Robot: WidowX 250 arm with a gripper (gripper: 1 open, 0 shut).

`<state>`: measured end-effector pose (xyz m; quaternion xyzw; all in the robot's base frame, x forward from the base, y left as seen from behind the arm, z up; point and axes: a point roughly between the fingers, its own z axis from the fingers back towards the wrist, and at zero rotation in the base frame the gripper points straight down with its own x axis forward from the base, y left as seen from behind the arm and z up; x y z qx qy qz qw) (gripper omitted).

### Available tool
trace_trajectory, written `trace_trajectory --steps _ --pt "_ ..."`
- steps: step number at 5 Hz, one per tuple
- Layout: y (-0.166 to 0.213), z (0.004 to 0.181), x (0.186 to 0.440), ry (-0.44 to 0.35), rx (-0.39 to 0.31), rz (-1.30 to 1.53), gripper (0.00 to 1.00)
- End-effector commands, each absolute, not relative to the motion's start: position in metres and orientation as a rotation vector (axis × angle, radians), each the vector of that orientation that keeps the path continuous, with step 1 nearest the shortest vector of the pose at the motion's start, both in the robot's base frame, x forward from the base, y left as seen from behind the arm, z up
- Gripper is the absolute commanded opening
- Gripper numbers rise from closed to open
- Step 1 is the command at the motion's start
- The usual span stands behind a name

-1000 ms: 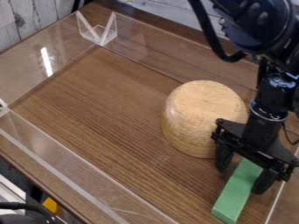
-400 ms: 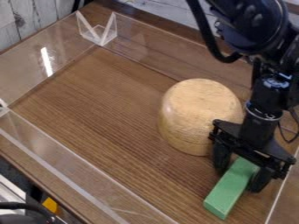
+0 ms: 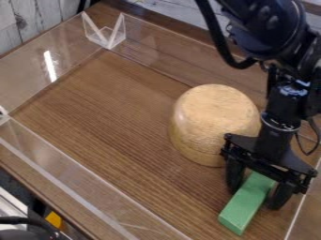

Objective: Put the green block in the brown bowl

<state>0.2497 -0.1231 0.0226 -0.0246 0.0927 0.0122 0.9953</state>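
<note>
A flat, bright green block (image 3: 247,205) lies on the wooden table (image 3: 113,112) near its front right edge. The black gripper (image 3: 265,182) straddles its far end, fingers spread wide. The brown bowl (image 3: 213,124) sits dome-up just behind.

Lab bench: clear acrylic walls (image 3: 56,70) fence a wooden tabletop (image 3: 107,112).

A wooden table (image 3: 100,112) with dark lengthwise grain is filling most of the view. Clear acrylic walls (image 3: 56,56) are standing along its edges, enclosing the surface. A clear angled bracket (image 3: 104,30) is sitting at the far corner, catching light. Dark cables (image 3: 19,225) are lying at the lower left corner, outside the walls.
</note>
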Motion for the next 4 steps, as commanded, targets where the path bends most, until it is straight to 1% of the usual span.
trace_trajectory --steps 1,2,3,4 --pt "-0.127 0.039 0.251 0.137 -0.076 0.016 1.0" --pt "-0.131 0.039 0.245 0.141 -0.079 0.001 1.0" --pt "-0.136 0.037 0.248 0.142 -0.075 -0.019 0.0" --pt "-0.142 0.038 0.251 0.142 -0.075 -0.041 0.0"
